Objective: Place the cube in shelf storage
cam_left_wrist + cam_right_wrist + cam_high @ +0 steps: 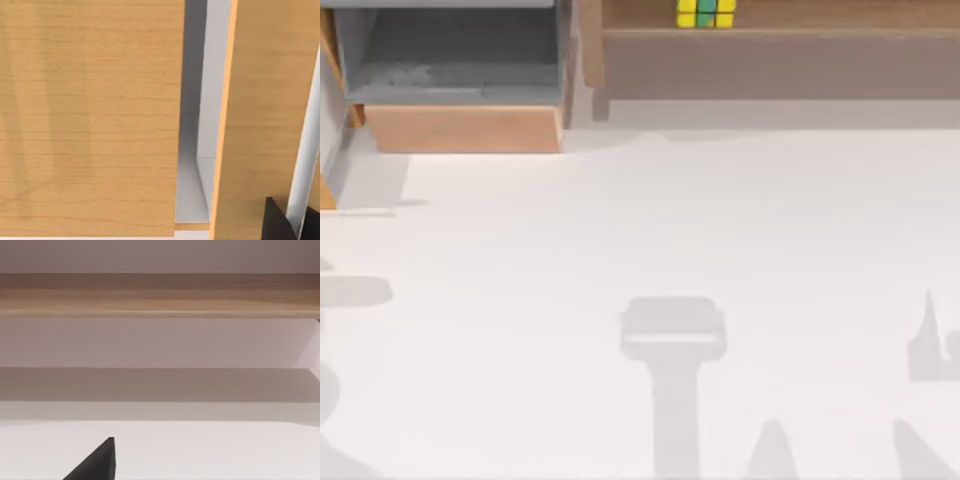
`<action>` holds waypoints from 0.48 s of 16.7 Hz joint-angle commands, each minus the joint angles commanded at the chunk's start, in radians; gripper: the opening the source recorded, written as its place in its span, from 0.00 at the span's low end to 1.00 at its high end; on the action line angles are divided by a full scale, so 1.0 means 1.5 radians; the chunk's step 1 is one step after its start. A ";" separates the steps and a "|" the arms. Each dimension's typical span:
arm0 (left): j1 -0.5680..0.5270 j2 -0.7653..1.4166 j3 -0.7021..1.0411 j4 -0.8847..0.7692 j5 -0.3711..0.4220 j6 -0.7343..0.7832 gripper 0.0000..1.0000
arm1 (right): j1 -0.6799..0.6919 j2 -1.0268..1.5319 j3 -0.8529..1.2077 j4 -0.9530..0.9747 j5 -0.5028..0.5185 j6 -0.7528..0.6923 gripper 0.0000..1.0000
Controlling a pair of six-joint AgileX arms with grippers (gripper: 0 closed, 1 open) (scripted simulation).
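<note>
Yellow-green cube (706,13) on shelf storage (770,50)

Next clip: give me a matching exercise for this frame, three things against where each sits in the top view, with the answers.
Things:
1. cube
2. shelf
3. grey-lined wooden box

Places:
A. far left corner of the table
B. along the far edge, from the middle to the right
C. on the shelf, near its left end

Pairs: 1-C, 2-B, 3-A
</note>
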 joint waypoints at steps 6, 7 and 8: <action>-0.012 0.026 0.046 -0.027 -0.016 0.001 0.00 | 0.000 0.000 0.000 0.000 0.000 0.000 1.00; -0.021 0.036 0.071 -0.039 -0.025 0.001 0.00 | 0.000 0.000 0.000 0.000 0.000 0.000 1.00; -0.030 0.047 0.097 -0.053 -0.034 0.001 0.00 | 0.000 0.000 0.000 0.000 0.000 0.000 1.00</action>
